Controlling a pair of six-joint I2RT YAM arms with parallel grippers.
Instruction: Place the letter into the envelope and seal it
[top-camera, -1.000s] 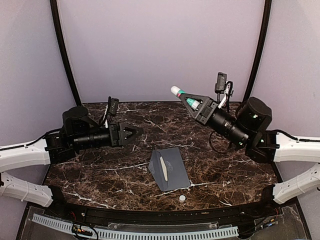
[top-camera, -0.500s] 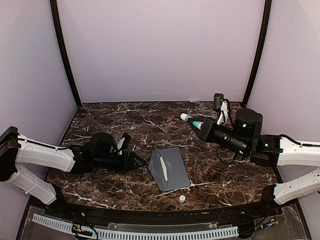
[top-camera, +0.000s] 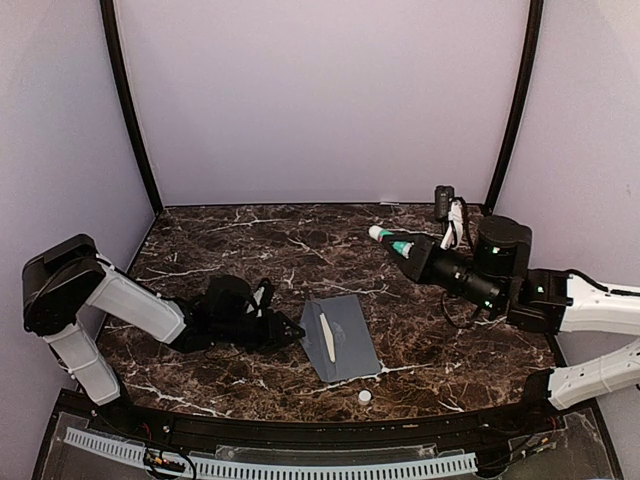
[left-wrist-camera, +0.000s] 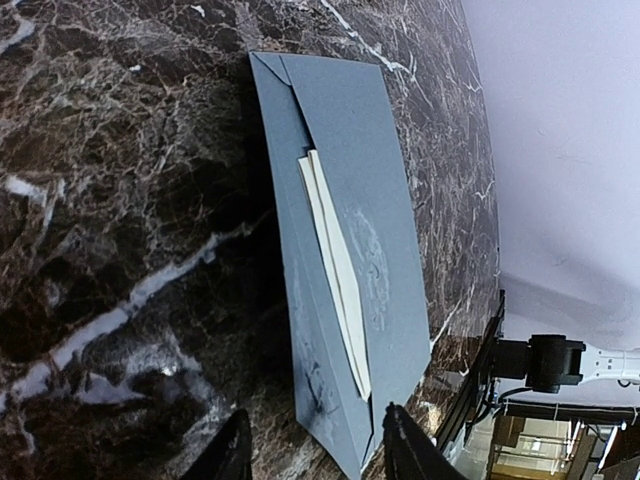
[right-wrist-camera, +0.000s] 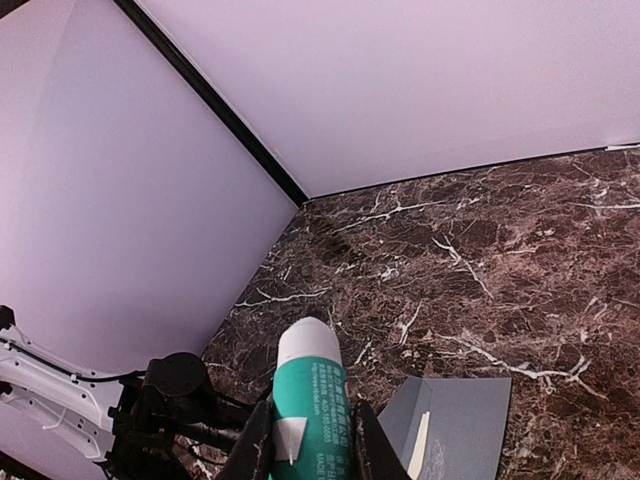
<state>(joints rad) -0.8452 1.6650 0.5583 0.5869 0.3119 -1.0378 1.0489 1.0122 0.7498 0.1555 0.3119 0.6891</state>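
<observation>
The envelope (top-camera: 340, 340) lies flat at lower centre of the overhead frame, a grey rectangle turned slightly off square. Only a narrow cream sliver of the letter (top-camera: 325, 337) shows, running lengthwise down it. My left wrist camera gives the better look: the sliver is two thin paper edges lying along the flap's slanted edge, beside a faint pale emblem. I cannot tell how much of the sheet is tucked inside.

The left hand (top-camera: 288, 330) sits low at the envelope's left edge. From the wrist its fingers (left-wrist-camera: 232, 455) stand wide apart with nothing held, and the envelope's near end lies in the gap between them. I cannot tell whether they touch the paper.

The right hand (top-camera: 412, 250) is up in the air at centre right, clamped on a green-and-white glue stick (top-camera: 385, 238) whose white tip points up and left. A small white cap (top-camera: 365, 396) rests below the envelope.

The tabletop (top-camera: 230, 240) is dark brown marble with white veins. Pale lilac walls (top-camera: 320, 100) and two black posts close the room behind
</observation>
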